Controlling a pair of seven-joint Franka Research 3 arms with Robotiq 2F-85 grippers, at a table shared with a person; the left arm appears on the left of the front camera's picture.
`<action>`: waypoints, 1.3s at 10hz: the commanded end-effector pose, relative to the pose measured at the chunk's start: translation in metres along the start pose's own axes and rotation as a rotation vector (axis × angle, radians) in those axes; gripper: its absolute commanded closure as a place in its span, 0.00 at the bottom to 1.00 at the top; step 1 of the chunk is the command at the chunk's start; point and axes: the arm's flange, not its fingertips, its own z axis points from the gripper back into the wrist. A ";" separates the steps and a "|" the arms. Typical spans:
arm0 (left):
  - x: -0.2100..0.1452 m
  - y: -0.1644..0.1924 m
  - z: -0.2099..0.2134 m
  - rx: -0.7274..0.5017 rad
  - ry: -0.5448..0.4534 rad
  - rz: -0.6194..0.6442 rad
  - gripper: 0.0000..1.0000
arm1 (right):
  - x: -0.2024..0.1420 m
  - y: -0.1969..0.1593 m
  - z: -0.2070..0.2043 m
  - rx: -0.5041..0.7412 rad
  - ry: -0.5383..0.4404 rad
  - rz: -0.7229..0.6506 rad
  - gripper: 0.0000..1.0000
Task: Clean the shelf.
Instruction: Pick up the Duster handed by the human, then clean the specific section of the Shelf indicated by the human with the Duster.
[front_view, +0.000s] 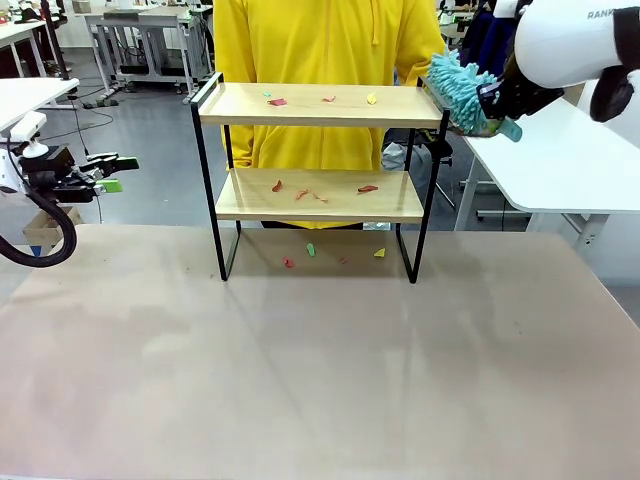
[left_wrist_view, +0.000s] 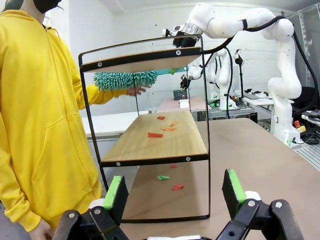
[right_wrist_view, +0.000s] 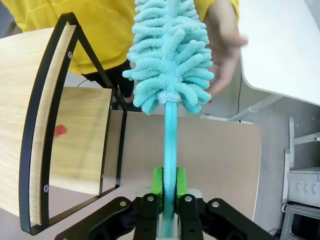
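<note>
**Front view.** The shelf (front_view: 320, 105) stands at upper centre on the table (front_view: 320, 390), its boards running picture left to right. Coloured scraps (front_view: 278, 101) lie on the top board, the lower board and the table beneath. My right gripper (front_view: 497, 103), upper right, is clamped on the handle of a teal duster (front_view: 457, 85). The fluffy head overlaps the shelf's right end rail at top-board height; touching or just short, I cannot tell. My left gripper (front_view: 112, 172) sits at the left edge, well apart from the shelf, fingers apart, nothing between them.

**Left wrist view.** My fingers rise from the bottom edge, wide apart and empty. The shelf stands mid-frame, seen end-on, its long axis running away from me. The duster head shows at the far end, upper left of centre, with the person's hand (left_wrist_view: 137, 90) right beside it.

**Right wrist view.** My fingers are pressed together on the teal handle at bottom centre, and the handle runs straight up to the head at top centre. The shelf's end rail lies at frame left, so the boards extend off leftward from the head. The person's hand is just behind the head, upper right.

**Judgement.** The right arm is the nearer one by far. The sweep wants the head carried sideways over the end rail and along the board's length, toward front-view left. Rail height is the thing to clear.
</note>
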 end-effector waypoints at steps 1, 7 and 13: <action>0.003 -0.001 0.000 0.001 -0.001 -0.018 0.00 | 0.000 0.000 0.002 0.004 -0.003 0.020 1.00; 0.003 -0.001 0.000 0.001 -0.001 -0.018 0.00 | 0.000 0.000 0.002 0.004 -0.003 0.020 1.00; 0.003 -0.001 0.000 0.001 -0.001 -0.018 0.00 | -0.017 -0.044 0.031 0.053 0.088 0.100 0.87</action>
